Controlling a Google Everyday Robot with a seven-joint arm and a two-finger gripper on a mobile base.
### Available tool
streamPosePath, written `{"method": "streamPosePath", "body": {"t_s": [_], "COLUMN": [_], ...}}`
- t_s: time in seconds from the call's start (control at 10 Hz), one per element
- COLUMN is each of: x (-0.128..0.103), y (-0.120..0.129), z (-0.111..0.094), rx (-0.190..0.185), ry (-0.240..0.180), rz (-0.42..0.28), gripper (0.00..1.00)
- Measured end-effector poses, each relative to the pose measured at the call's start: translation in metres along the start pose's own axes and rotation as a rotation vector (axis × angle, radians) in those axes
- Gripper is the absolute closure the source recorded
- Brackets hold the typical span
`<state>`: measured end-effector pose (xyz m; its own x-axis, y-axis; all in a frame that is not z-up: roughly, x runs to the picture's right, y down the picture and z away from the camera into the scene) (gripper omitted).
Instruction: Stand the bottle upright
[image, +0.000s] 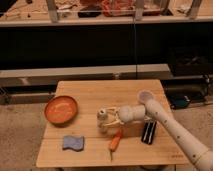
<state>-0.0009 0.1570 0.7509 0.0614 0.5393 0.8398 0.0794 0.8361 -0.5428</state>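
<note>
The bottle, small and pale beige with a whitish round cap on top, stands roughly upright near the middle of the wooden table. My gripper reaches in from the right. Its pale fingers sit on either side of the bottle's body and are opening. The arm stretches from the lower right across the table's right side.
An orange carrot lies just in front of the bottle. A black rectangular block lies to the right under the arm. An orange bowl sits at the left and a blue sponge at the front left. Dark shelving stands behind the table.
</note>
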Motion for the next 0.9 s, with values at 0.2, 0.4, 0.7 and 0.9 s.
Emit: {"method": "streamPosePath", "body": {"t_s": [0.2, 0.4, 0.7, 0.9], "x": [0.0022, 0.0039, 0.0073, 0.0095], "y": [-0.0014, -0.0029, -0.0031, -0.0027], "z": [0.0016, 0.0034, 0.0022, 0.0008], "rx": [-0.003, -0.006, -0.006, -0.006], "ry": [0.003, 0.007, 0.016, 0.023], "rz": [0.007, 0.013, 0.027, 0.037], "gripper": [0.29, 0.2, 0.2, 0.2]}}
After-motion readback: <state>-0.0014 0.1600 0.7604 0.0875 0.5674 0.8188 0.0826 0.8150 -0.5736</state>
